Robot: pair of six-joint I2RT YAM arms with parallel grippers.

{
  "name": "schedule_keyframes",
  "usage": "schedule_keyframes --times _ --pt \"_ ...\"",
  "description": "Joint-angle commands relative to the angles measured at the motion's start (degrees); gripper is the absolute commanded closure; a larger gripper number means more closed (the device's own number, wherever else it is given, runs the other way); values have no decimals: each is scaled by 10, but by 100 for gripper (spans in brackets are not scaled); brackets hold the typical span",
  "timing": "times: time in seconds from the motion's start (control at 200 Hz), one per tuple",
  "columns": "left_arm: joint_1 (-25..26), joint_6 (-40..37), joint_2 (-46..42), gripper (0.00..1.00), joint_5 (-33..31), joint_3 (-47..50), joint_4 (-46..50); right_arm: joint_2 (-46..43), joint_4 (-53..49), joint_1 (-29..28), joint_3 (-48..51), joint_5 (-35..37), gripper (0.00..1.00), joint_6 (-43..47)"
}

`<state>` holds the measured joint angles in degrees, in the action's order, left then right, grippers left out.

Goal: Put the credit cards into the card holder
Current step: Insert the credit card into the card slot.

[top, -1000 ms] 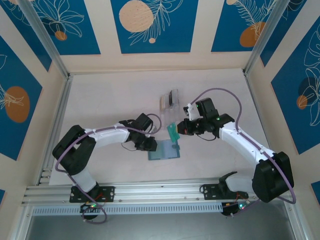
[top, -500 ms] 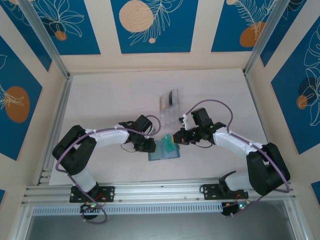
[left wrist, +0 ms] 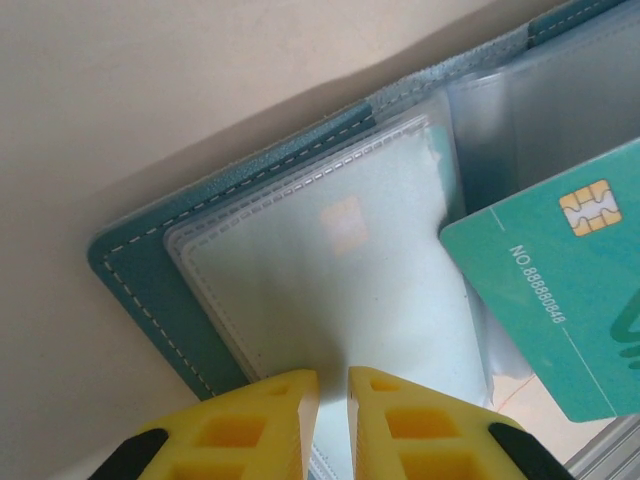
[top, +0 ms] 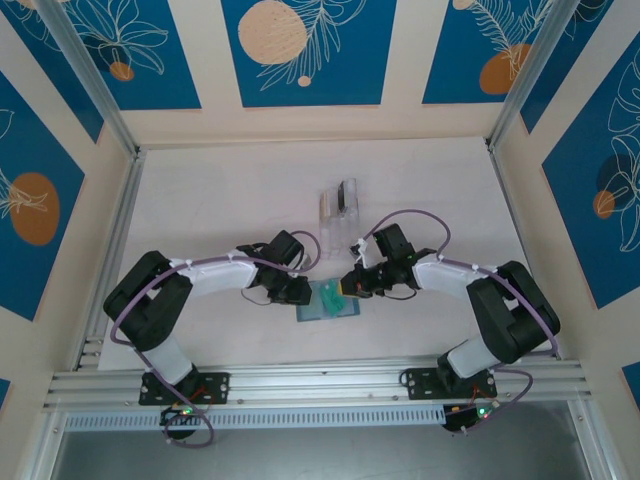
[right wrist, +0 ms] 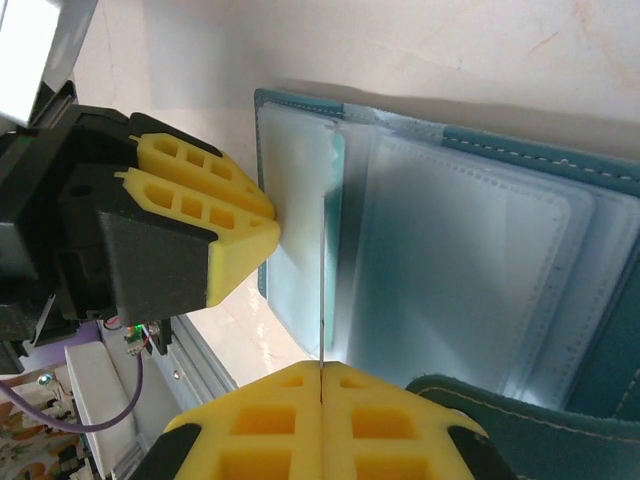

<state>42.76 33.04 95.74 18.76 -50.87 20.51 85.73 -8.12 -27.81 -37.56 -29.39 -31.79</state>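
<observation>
Green card [left wrist: 560,290] with a gold chip is held edge-on in the tightly closed right gripper [right wrist: 320,372], its free end over the clear pockets of the open teal wallet [left wrist: 150,290]. The wallet is laid flat on the table [top: 220,200] between the two arms. The left gripper [left wrist: 333,378] is set at a clear pocket's edge, jaws nearly together; whether the pocket is pinched cannot be told.

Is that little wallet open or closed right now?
Open. The wallet lies spread flat, its clear pockets facing up, with a green card poised over them.
</observation>
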Motion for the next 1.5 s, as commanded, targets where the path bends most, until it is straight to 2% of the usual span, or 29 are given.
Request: schedule_keyframes --times 0.0,0.865,1.21,1.496 --pt "-3 6 7 82 -22 22 32 5 3 -4 6 -7 100 1" --pt "-6 12 10 82 -14 27 19 18 -16 3 -2 3 100 16" --pt "-5 13 9 82 -12 28 18 46 13 -4 -11 -13 100 5" --pt "-5 13 8 82 -12 31 18 52 51 -5 -12 17 100 -25"
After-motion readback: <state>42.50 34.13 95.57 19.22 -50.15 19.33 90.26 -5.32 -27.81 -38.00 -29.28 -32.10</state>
